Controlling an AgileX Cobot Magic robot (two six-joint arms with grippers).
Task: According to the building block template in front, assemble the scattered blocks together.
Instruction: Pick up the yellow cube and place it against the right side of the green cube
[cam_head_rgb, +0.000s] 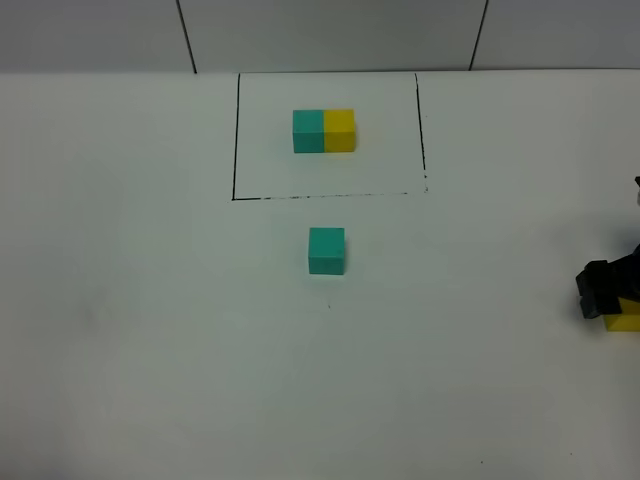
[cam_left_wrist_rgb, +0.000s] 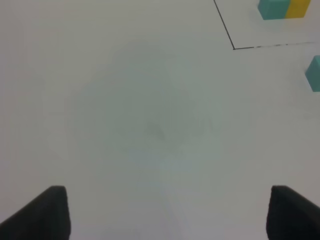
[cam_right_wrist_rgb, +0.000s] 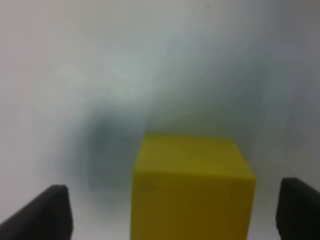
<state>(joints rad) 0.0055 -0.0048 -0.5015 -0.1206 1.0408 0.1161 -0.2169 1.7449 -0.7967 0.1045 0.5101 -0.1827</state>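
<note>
Toward the tabletop's right edge: pickup of the yellow block being lined up, nothing joined yet.

Small matte yellow cube (cam_right_wrist_rgb: 192, 182) sits far over toward the right edge of the white tabletop (cam_head_rgb: 150, 350). The right gripper (cam_right_wrist_rgb: 175, 212) straddles it with fingers spread and bare surface showing on either side, so no grip as far as I can judge. Small matte teal cube (cam_head_rgb: 326, 250) stands alone near the tabletop's middle, well apart from the yellow one. The template, a teal-and-yellow two-cube bar (cam_head_rgb: 324, 131), lies toward the far edge inside a thin black drawn rectangle (cam_head_rgb: 236, 140), with its teal half toward the left edge. Left gripper (cam_left_wrist_rgb: 162, 212) hangs over bare surface, fingers spread wide, nothing between them. Done: none of the assembly. Left: carry yellow over and seat it flush against teal, matching the template. No brand, label or writing readable anywhere.
</note>
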